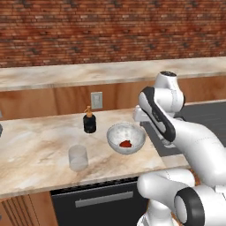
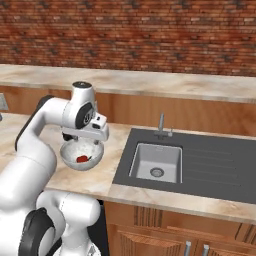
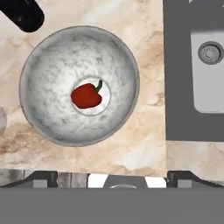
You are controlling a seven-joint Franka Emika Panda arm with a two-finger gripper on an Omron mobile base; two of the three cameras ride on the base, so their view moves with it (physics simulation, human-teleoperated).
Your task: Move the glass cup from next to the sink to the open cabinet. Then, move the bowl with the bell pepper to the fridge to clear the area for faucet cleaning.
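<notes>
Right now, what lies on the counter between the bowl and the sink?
Nothing: in the hand view a bare strip of marble counter separates the bowl, holding the red pepper, from the dark sink edge.

bowl (image 3: 52, 87): marbled grey, matt | counter (image 1: 35, 145): glossy beige marble | sink (image 2: 200, 165): matt grey

glass cup (image 1: 78, 157) upright on counter | bowl (image 1: 126, 138) holds red pepper (image 3: 86, 96)
</notes>
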